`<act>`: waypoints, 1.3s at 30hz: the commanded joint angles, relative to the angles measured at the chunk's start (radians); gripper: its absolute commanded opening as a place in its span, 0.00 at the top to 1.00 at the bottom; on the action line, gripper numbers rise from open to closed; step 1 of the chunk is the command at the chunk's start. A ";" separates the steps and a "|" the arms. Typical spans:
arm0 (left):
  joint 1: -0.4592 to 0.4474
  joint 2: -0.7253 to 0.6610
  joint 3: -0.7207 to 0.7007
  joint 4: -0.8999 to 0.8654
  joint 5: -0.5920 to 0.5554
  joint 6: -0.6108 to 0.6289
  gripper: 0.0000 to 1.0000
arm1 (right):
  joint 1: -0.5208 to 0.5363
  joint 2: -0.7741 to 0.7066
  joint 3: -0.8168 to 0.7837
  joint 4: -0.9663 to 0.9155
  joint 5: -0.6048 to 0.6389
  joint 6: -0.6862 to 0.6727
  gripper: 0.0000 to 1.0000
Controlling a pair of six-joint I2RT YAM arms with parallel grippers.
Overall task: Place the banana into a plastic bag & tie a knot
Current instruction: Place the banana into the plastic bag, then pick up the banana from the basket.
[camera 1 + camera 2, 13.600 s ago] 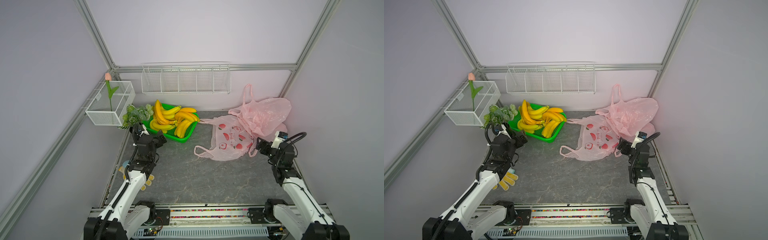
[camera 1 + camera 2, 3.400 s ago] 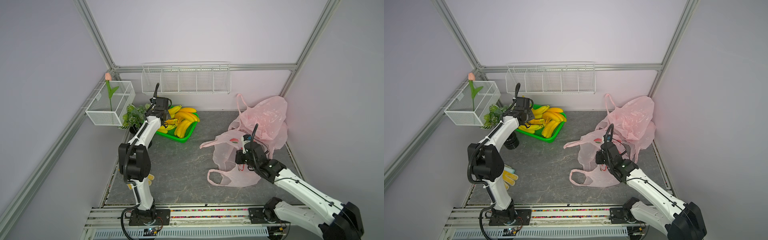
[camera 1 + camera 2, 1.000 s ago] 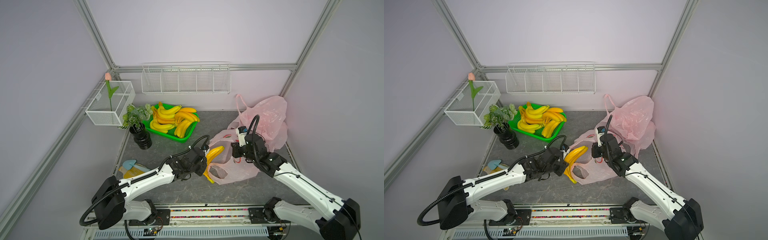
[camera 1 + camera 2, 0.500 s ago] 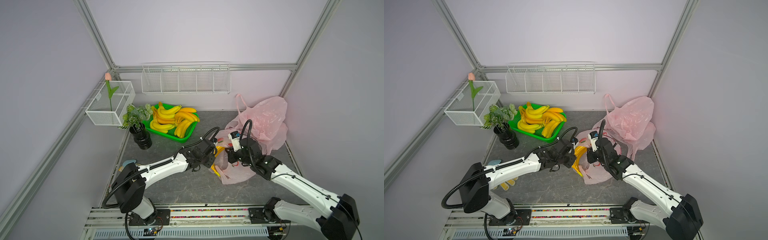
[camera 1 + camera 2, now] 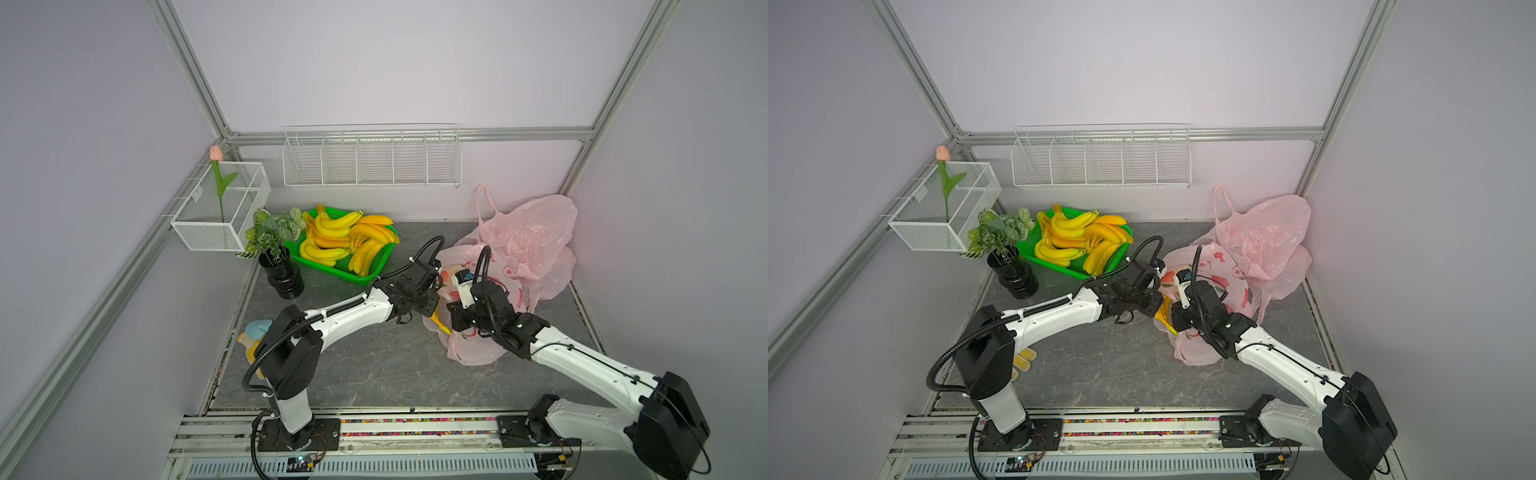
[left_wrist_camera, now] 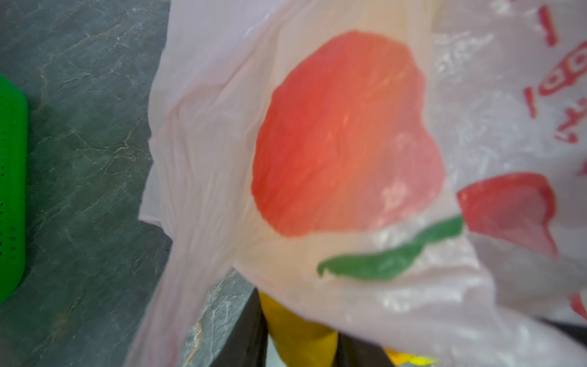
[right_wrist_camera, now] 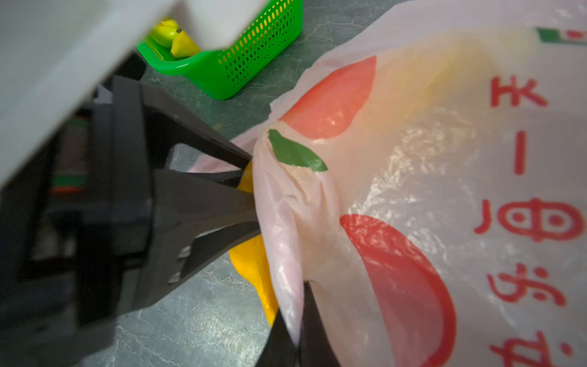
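Left gripper (image 7: 252, 193) has pushed closer to the plastic bag (image 7: 413, 159) mouth — clenched on the banana (image 7: 251, 267), partly under the rim. Right gripper (image 7: 293, 336) pinches the bag edge. Insertion underway — release and knot remain

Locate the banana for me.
In both top views the banana is in the left hand, partly inside the printed pink bag pinched by the right hand, right of the green basket.

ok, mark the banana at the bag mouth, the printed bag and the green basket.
banana (image 7: 251, 267): right wrist view, the yellow stretch outside the bag's film.
printed bag (image 5: 1192, 353): in a top view, its lower bulge on the table.
green basket (image 7: 247, 60): right wrist view, its perforated side wall.
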 commanded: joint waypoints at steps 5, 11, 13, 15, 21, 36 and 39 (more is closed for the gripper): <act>0.020 0.043 0.051 0.051 -0.002 -0.033 0.58 | -0.022 -0.016 -0.045 0.053 0.007 0.078 0.94; 0.019 0.050 0.024 0.101 0.053 -0.078 0.44 | -0.094 -0.043 -0.088 0.055 0.007 0.176 0.94; 0.017 0.036 0.009 0.089 0.051 -0.085 0.42 | -0.108 -0.047 -0.093 0.044 0.005 0.188 0.93; 0.013 -0.008 -0.025 0.082 0.041 -0.088 0.41 | -0.114 -0.051 -0.090 0.030 0.017 0.189 0.94; 0.013 -0.257 -0.166 0.076 -0.081 -0.107 0.23 | -0.117 -0.071 -0.088 0.000 0.048 0.180 0.93; 0.271 -0.127 0.106 0.042 -0.373 -0.276 0.03 | -0.118 -0.082 -0.100 0.008 0.036 0.172 0.93; 0.305 -0.017 0.252 -0.018 -0.342 -0.281 0.03 | -0.117 -0.078 -0.099 0.009 0.032 0.169 0.93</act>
